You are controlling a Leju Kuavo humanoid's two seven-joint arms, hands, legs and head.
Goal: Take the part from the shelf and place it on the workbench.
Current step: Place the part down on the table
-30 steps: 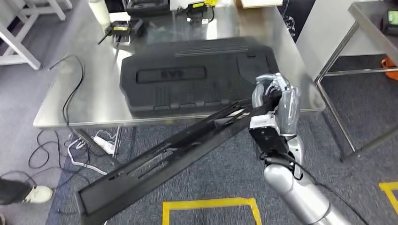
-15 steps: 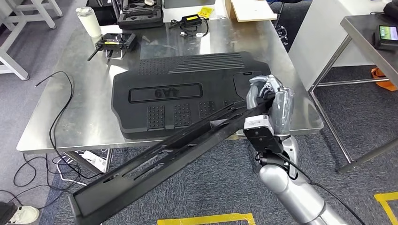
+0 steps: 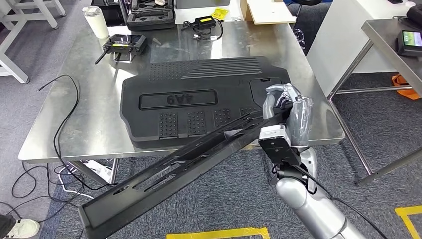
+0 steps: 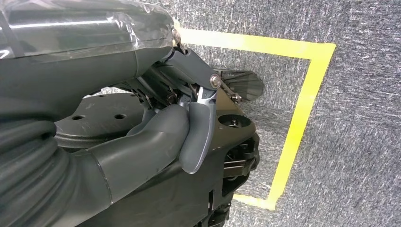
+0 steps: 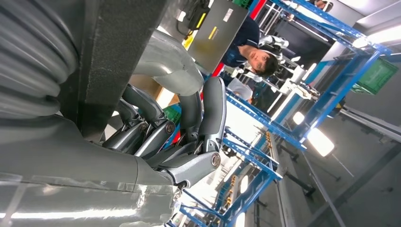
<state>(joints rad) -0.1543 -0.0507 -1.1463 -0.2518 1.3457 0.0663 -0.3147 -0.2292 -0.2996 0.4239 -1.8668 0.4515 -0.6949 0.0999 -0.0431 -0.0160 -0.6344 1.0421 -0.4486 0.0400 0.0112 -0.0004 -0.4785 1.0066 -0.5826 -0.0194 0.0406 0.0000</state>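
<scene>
My right hand [image 3: 288, 112] grips the upper end of a long black slotted part [image 3: 184, 164]. That end lies over the near right edge of the steel workbench [image 3: 94, 114]; the rest slopes down to the lower left above the carpet. A large black moulded panel [image 3: 199, 99] lies flat on the workbench, just beyond the hand. Close up in the right wrist view, the fingers [image 5: 208, 113] wrap around the black part [image 5: 113, 56]. My left hand [image 4: 156, 132] hangs over the floor, fingers curled in, with nothing seen between them.
At the table's far end stand a white bottle [image 3: 95, 22], a controller [image 3: 124, 45], a black case [image 3: 150, 15] and a charger [image 3: 206, 22]. A cable [image 3: 64, 124] trails off the left edge. Another steel table [image 3: 393, 40] stands right. Yellow tape [image 3: 219, 233] marks the carpet. A person [image 5: 250, 47] stands by blue shelving [image 5: 331, 90].
The whole picture has shifted: my view has tilted up. My right hand still grips the part, whose upper end now lies a little further over the table edge.
</scene>
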